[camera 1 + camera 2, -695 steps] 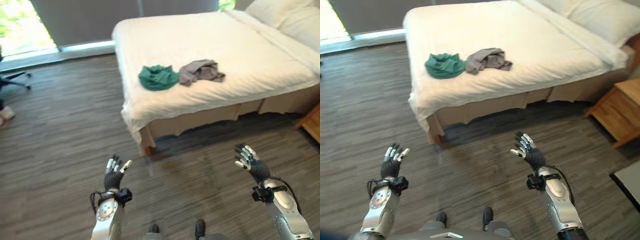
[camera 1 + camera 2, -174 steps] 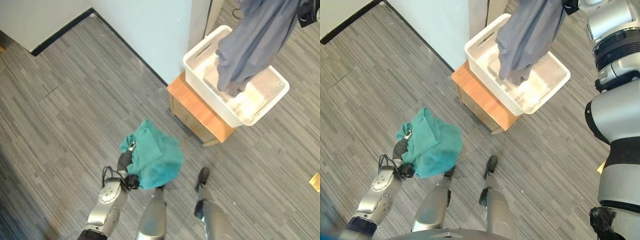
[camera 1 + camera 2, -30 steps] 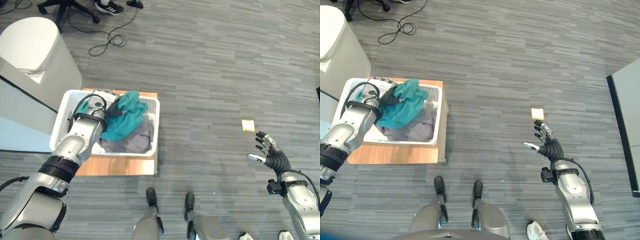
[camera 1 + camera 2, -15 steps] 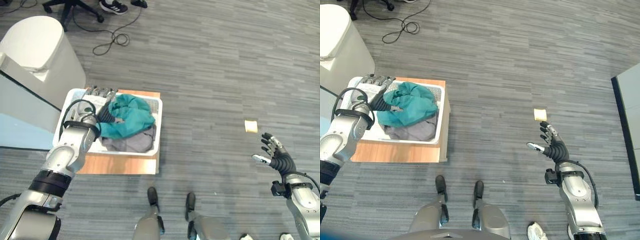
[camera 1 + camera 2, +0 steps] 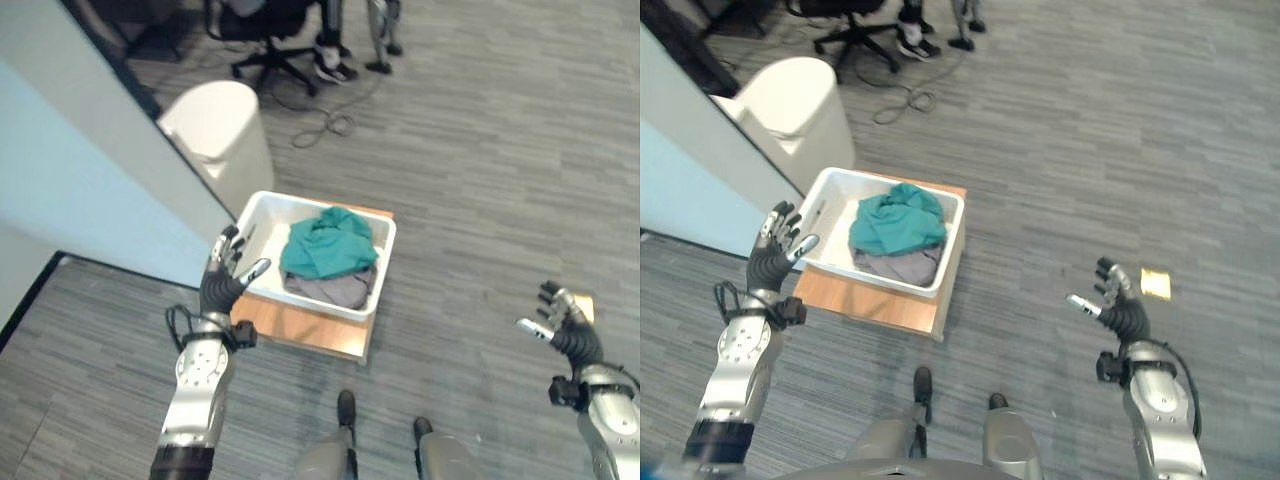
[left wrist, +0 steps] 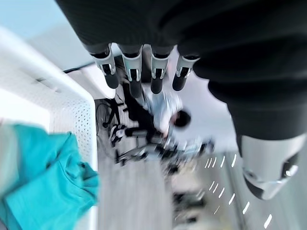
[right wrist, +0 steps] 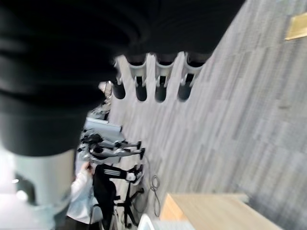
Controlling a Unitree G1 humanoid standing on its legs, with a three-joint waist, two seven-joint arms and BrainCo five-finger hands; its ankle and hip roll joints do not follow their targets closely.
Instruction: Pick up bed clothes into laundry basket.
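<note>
While both garments already lie in the white laundry basket [image 5: 258, 282], you have little left to do: the teal garment [image 5: 327, 242] sits heaped on top and the grey garment [image 5: 335, 290] shows beneath it at the basket's near side. Your left hand [image 5: 222, 282] hovers just beside the basket's near-left corner with fingers spread and nothing in it; your right hand [image 5: 564, 329] is well apart from the basket, fingers likewise spread and holding nothing.

Both pieces look light, soft and floppy, so if you must tuck anything in, pinch a bunched fold near the middle of the heap, not an edge, which would trail over the rim.

That basket rests on a low wooden stand [image 5: 300, 327] on grey plank flooring [image 5: 480, 150]. Beyond the basket stands a white bin [image 5: 217, 125] against a pale partition [image 5: 90, 190]; farther off are an office chair [image 5: 268, 30] and a loose floor cable [image 5: 320, 125]. A small yellow scrap [image 5: 1156, 283] lies on the floor far from the basket, just beyond your right hand.
</note>
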